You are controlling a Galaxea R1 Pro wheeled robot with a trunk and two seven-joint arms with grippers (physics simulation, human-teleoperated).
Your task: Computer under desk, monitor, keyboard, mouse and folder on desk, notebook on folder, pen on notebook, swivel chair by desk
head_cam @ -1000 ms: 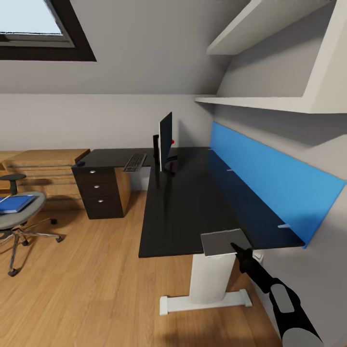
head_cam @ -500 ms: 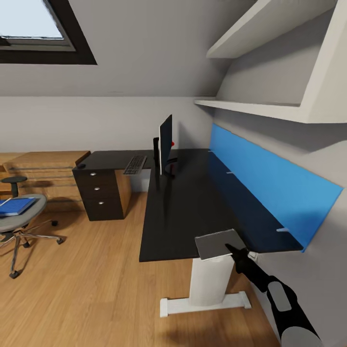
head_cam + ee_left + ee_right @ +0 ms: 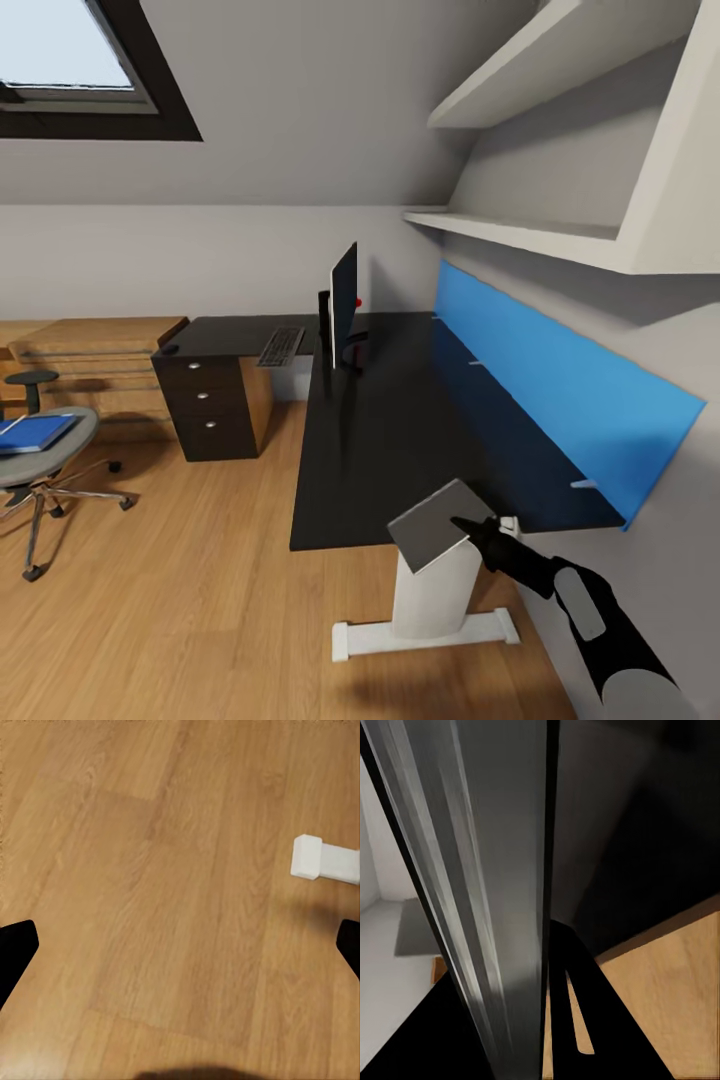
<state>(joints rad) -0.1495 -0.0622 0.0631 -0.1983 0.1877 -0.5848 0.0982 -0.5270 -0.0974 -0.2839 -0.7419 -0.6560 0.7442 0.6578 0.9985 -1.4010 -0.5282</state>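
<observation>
My right gripper [image 3: 470,528] is shut on the grey notebook [image 3: 432,525], which hangs tilted over the near end of the black desk [image 3: 400,420]. In the right wrist view the notebook [image 3: 487,870] stands edge-on between the fingers. At the desk's far corner the monitor [image 3: 343,300] stands with the keyboard [image 3: 281,346] beside it and the mouse [image 3: 169,349] further left. The blue folder [image 3: 35,432] lies on the swivel chair [image 3: 40,450] at the left edge. My left gripper [image 3: 180,952] is open above the wooden floor. The computer and the pen are out of view.
A blue back panel [image 3: 540,400] runs along the wall behind the desk, with white wall shelves [image 3: 540,235] above. A black drawer unit [image 3: 210,405] and low wooden shelving [image 3: 90,350] stand at the far left. The desk's white foot [image 3: 326,860] rests on the floor.
My right gripper has raised the notebook off the desk's near end, tilted it up and carried it slightly left. The head view has shifted a little.
</observation>
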